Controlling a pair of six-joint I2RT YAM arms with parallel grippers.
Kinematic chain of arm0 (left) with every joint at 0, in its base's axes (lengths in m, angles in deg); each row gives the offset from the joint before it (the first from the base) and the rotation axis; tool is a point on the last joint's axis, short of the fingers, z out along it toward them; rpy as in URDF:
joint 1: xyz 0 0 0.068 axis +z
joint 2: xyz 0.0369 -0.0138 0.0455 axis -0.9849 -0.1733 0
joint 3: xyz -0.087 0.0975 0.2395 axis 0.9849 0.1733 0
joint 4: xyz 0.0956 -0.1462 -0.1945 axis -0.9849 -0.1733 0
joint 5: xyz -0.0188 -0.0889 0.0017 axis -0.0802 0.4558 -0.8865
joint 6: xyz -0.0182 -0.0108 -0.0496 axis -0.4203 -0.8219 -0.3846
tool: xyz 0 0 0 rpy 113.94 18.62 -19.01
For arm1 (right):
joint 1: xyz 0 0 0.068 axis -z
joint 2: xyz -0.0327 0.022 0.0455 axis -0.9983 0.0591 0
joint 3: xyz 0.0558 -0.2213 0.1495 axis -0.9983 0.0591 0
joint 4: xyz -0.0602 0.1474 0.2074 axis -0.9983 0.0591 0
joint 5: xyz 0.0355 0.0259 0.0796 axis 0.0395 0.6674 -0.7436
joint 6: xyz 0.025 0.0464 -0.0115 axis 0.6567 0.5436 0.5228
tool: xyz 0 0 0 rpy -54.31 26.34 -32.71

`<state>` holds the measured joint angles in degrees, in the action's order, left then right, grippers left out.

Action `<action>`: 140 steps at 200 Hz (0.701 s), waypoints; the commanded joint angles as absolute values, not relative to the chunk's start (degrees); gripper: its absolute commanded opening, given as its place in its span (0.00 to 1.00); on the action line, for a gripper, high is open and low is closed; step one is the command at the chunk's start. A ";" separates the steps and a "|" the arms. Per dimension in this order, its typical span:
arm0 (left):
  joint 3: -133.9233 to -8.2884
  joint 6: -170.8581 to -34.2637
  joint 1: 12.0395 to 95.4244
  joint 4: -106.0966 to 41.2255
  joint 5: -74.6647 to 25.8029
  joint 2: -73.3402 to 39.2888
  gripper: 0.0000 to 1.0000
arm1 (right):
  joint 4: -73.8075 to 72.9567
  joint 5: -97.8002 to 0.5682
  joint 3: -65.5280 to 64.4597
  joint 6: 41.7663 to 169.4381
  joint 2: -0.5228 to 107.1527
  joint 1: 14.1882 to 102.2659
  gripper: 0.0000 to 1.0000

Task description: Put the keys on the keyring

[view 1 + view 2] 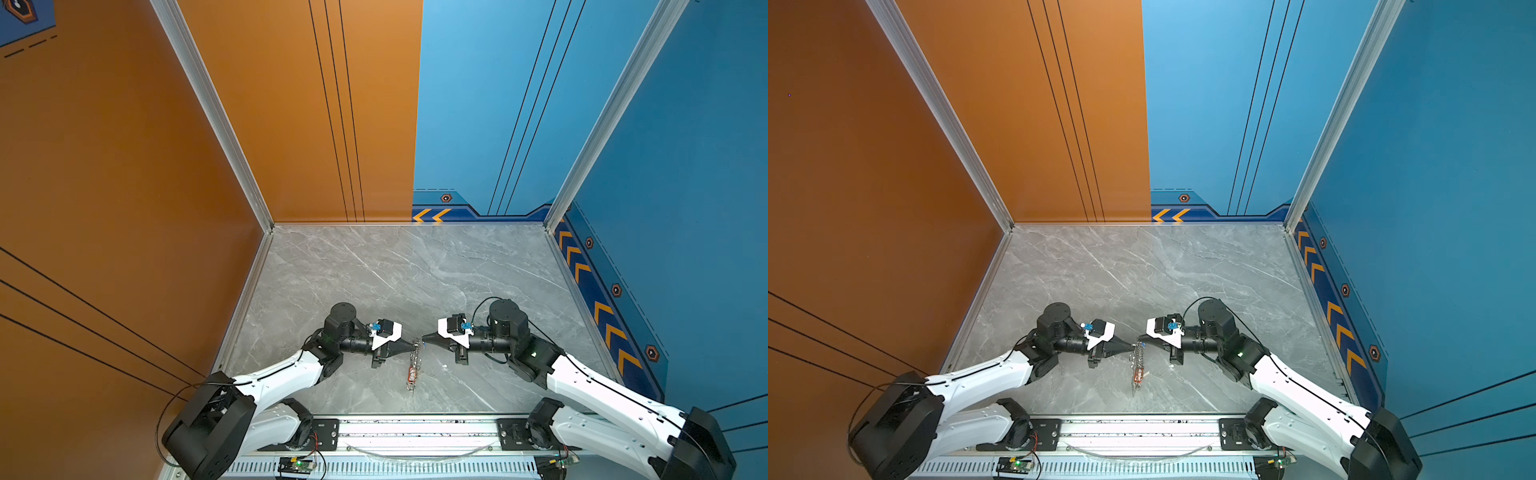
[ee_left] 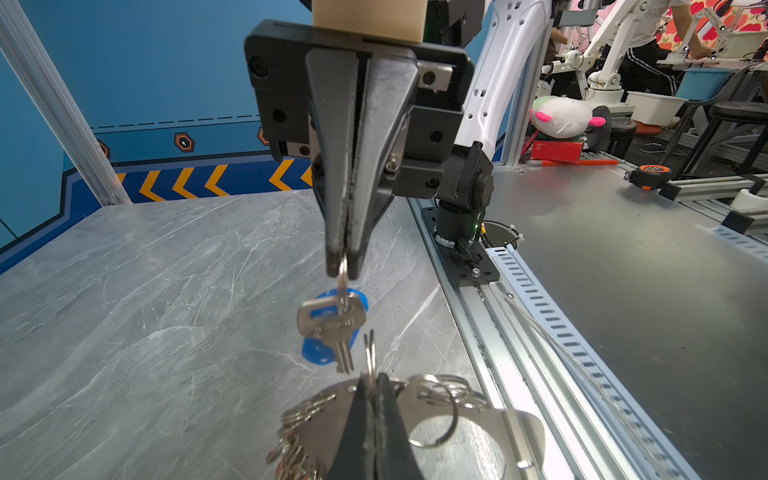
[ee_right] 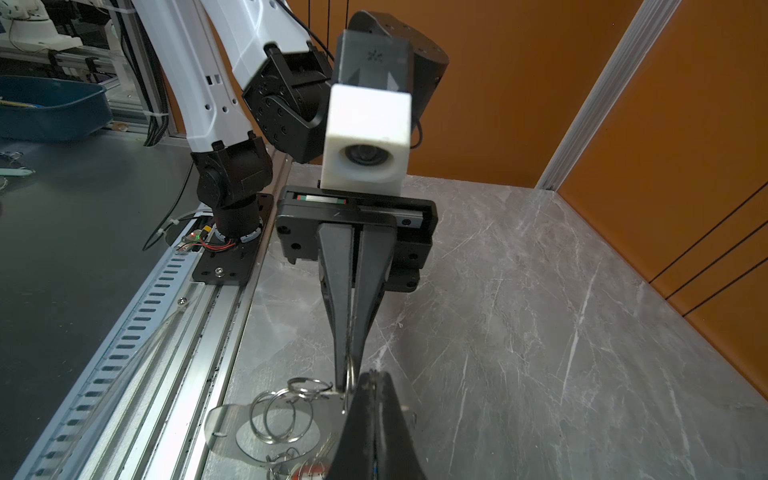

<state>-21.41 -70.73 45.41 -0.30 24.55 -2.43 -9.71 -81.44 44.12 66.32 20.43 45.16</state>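
My left gripper [image 1: 415,344] [image 2: 371,380] is shut on an upright split ring [image 2: 370,353] at the rim of the keyring [image 2: 519,424] [image 3: 224,419]. The grey metal plate hangs edge-on below it in both top views [image 1: 413,365] [image 1: 1136,365]. More keys with a red tag [image 1: 412,375] [image 3: 307,469] dangle from its low end. My right gripper [image 1: 423,338] [image 2: 341,266] faces it tip to tip. It is shut on the small ring of a silver key [image 2: 332,322] with a blue tag [image 2: 318,353]. That key hangs just short of the held split ring.
The grey marble tabletop [image 1: 395,282] is walled by an orange panel [image 1: 124,187] on the left and blue panels [image 1: 685,187] at the back and right. An aluminium rail [image 1: 415,428] carrying both arm bases runs along the front edge.
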 commanded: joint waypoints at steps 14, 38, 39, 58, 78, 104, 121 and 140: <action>-21.55 -70.38 44.95 -0.18 25.35 -1.57 0.00 | -11.11 -85.51 44.34 66.46 21.32 45.30 0.00; -21.53 -70.41 44.90 -0.18 25.25 -1.59 0.00 | -11.18 -85.59 44.29 66.72 21.51 45.26 0.00; -21.53 -70.40 44.93 -0.18 25.21 -1.59 0.00 | -11.13 -85.59 44.29 66.72 21.50 45.24 0.00; -21.63 -70.40 44.89 -0.18 25.35 -1.68 0.00 | -11.18 -85.10 44.27 66.72 21.62 45.10 0.00; -21.67 -70.46 44.87 -0.20 25.48 -1.72 0.00 | -11.24 -84.47 44.16 66.72 21.67 45.03 0.00; -21.78 -70.49 44.78 -0.22 25.62 -1.74 0.00 | -11.26 -84.35 43.67 66.87 22.46 44.87 0.00; -21.75 -70.49 44.78 -0.19 25.61 -1.77 0.00 | -11.33 -84.06 43.46 66.72 22.73 44.46 0.00; -21.78 -70.57 44.69 -0.23 25.59 -1.66 0.00 | -11.22 -83.91 43.32 66.63 22.99 44.29 0.00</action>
